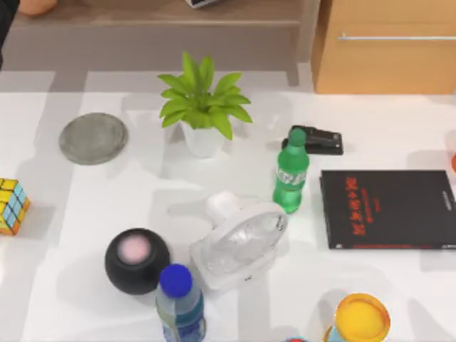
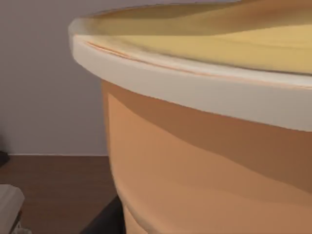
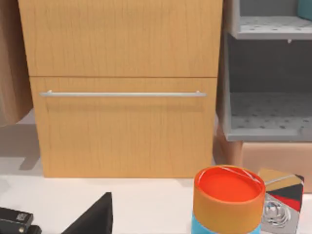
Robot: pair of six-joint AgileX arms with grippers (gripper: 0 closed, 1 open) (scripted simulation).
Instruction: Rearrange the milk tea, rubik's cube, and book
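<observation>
Left hand's camera against milk tea (image 2: 204, 161).

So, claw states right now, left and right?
Left claw: cannot be told; the milk tea sits right up against its wrist camera.
Right claw: cannot be told.

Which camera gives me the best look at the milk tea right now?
The left wrist view: the milk tea sits very close there, showing its orange-tan wall, pale rim and creamy yellow top, though the cup runs past the picture's edges. I cannot pick it out with any certainty in the top view or the right wrist view.
</observation>
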